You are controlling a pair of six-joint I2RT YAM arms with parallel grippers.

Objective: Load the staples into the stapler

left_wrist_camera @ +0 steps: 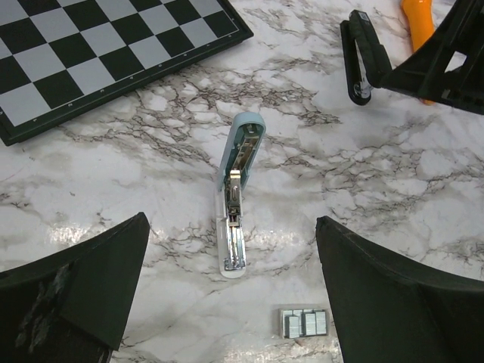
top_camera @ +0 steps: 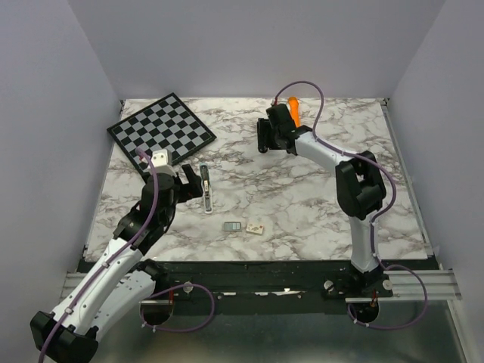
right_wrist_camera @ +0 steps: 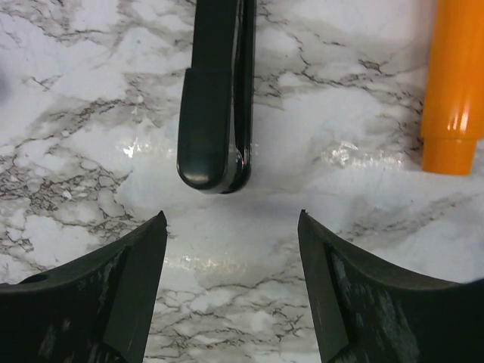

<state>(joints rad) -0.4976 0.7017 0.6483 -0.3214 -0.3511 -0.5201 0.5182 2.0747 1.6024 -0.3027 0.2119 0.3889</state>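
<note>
The stapler (right_wrist_camera: 215,91) is seen lying on the marble table (top_camera: 318,197) towards the far side, its black body closed as far as can be judged, with its rounded end pointed at the right gripper (right_wrist_camera: 232,227). That gripper is held just above the table with its jaws parted wide; nothing is gripped, and the stapler's end is found just ahead of the fingertips, not between them. An orange marker (right_wrist_camera: 454,83) is laid beside the stapler, apart from it. The staples (left_wrist_camera: 302,323) are left flat on the table near the front, well apart from the stapler, with a small white piece (top_camera: 255,228) just beside them. The left gripper (left_wrist_camera: 232,227) is spread fully open and nothing is held in it. Beneath it a pale blue tool (left_wrist_camera: 236,189) is laid out opened, its metal channel exposed; it appears to be a second stapler, though this is not certain. A checkerboard (top_camera: 161,128) is set at the far left.
</note>
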